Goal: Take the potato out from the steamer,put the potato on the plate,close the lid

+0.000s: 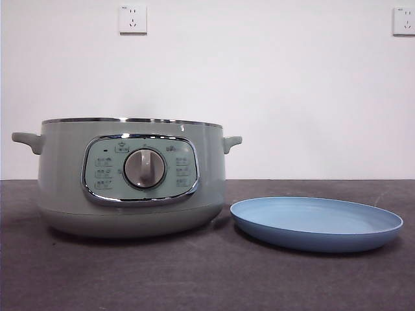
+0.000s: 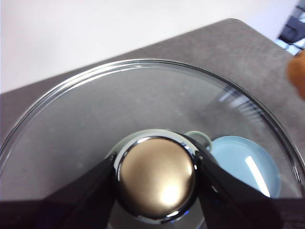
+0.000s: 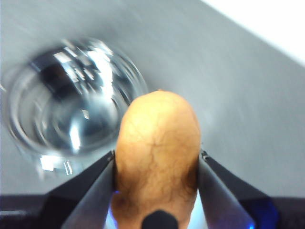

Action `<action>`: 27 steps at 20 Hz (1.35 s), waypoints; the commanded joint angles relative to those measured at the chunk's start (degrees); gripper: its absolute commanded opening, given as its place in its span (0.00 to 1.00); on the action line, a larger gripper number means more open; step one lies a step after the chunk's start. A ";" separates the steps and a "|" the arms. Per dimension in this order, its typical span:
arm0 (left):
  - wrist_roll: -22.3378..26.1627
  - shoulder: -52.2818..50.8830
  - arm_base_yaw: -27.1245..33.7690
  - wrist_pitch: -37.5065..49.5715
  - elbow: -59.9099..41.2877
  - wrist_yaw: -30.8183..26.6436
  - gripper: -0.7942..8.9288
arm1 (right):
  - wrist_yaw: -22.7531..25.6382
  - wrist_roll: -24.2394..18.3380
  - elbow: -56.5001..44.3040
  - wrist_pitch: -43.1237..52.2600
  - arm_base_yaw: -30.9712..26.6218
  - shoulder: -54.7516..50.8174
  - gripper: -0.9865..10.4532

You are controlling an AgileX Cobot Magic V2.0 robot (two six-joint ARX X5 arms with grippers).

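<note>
The pale green steamer (image 1: pixel 65 181) stands at the left of the table with no lid on it. The light-blue plate (image 1: pixel 318 223) lies empty to its right. Neither arm shows in the front view. My left gripper (image 2: pixel 156 166) is shut on the shiny golden knob (image 2: pixel 157 188) of the glass lid (image 2: pixel 143 95) and holds it in the air; the plate (image 2: pixel 243 167) shows through the glass. My right gripper (image 3: pixel 157 155) is shut on the orange-brown potato (image 3: pixel 157 124), held in the air beside the steamer's shiny open inside (image 3: pixel 71 105), which is blurred.
The dark grey table (image 1: pixel 194 272) runs to a white wall with two sockets (image 1: pixel 133 19). The table's rounded corner (image 2: pixel 233 21) shows beyond the lid. An orange blur (image 2: pixel 298 71) sits at the edge of the left wrist view.
</note>
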 commanded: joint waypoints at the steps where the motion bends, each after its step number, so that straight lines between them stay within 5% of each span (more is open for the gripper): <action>1: 0.46 0.94 -0.42 3.17 0.83 2.86 0.07 | -0.46 4.74 -0.46 -0.83 -4.07 -0.31 0.08; 8: 0.48 2.16 -2.29 3.63 0.83 2.80 0.07 | -6.29 5.09 -9.97 -0.81 -14.23 2.19 0.08; 11: 0.48 2.16 -2.64 3.65 0.83 2.78 0.07 | -6.34 5.11 -18.86 1.20 -14.51 3.67 0.08; 20: 0.48 2.16 -2.64 3.67 0.83 2.75 0.07 | -10.80 7.13 -49.00 26.51 -12.39 3.82 0.08; 27: 0.50 2.16 -2.64 3.65 0.83 2.75 0.07 | -10.75 7.19 -61.59 37.92 -12.24 4.94 0.08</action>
